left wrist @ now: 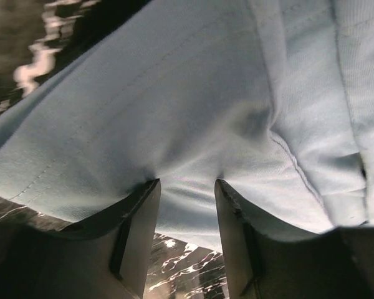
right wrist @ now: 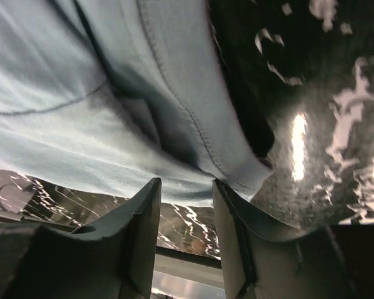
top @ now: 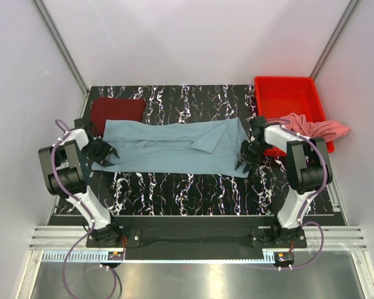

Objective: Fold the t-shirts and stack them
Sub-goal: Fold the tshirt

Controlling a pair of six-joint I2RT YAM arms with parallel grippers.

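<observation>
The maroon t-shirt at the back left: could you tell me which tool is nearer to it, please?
Left. The left tool sits just in front of the maroon t-shirt; the right tool is across the table.

A robotics lab cell: plain white walls and aluminium struts box in a black marbled surface. A cabled left arm and right arm are bolted to a metal rail.

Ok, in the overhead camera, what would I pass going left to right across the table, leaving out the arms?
maroon t-shirt → grey-blue t-shirt → red tray → pink t-shirt
</observation>
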